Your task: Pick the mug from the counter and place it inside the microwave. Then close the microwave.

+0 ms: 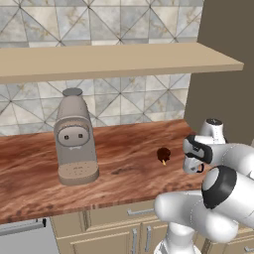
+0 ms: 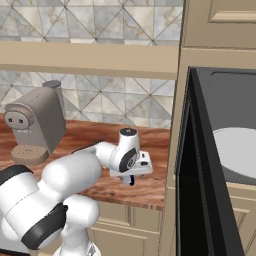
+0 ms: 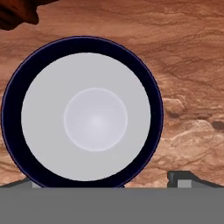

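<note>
**Pick Phase: Gripper Down at the Mug**

The step in hand is the pick. The gripper (image 3: 113,181) is down at the mug (image 3: 85,113), looking straight down into it. The jaws stand fully apart and hold nothing; in the hand view one fingertip (image 3: 186,178) rises at 5 o'clock, just clear of the rim, and the other sits at 7 o'clock, at the rim's edge.

The mug stands upright on the counter (image 1: 124,163), at the right end near the front edge. In the left base view it lies at 3 o'clock from the small dark lump (image 1: 163,155), largely hidden behind the gripper. The coffee machine (image 1: 74,139) stands well apart at 9 o'clock.

From above, the mug shows a light-grey interior with a paler round floor, ringed by a dark rim. It appears empty. The handle cannot be located from this angle.

The next move likely calls for closure of the fingers. The microwave (image 2: 220,160) stands open at 3 o'clock of the arm, its white plate (image 2: 237,150) bare and ready.
</note>
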